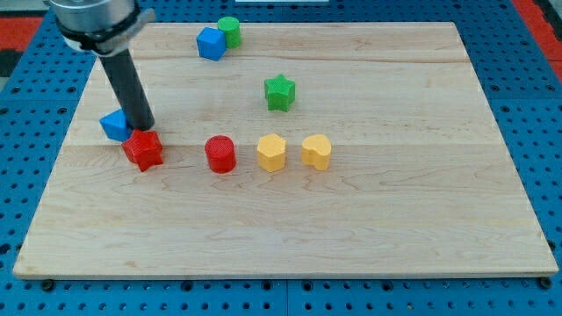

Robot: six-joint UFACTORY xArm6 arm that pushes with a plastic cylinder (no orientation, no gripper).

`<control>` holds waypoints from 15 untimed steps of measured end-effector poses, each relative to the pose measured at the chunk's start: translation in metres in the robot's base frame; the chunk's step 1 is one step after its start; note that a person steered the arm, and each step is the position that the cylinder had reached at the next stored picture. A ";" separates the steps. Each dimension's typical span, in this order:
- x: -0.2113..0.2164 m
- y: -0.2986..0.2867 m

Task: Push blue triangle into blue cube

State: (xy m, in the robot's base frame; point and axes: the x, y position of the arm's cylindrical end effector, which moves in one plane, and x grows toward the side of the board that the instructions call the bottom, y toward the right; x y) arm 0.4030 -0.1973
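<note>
The blue triangle [114, 125] lies near the board's left edge, partly hidden by my rod. My tip [144, 126] rests just right of it, touching or nearly touching, and just above the red star [143, 149]. The blue cube [211, 43] sits near the view's top, left of centre, with a green cylinder [230, 30] touching its upper right side.
A green star [279, 92] stands in the middle of the wooden board [395, 202]. A red cylinder [219, 154], a yellow hexagon block [271, 152] and a yellow heart-like block [316, 151] form a row right of the red star.
</note>
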 end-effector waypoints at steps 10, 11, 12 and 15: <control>-0.043 -0.098; -0.021 -0.101; -0.001 -0.094; 0.009 -0.016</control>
State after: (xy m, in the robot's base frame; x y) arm 0.4121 -0.2132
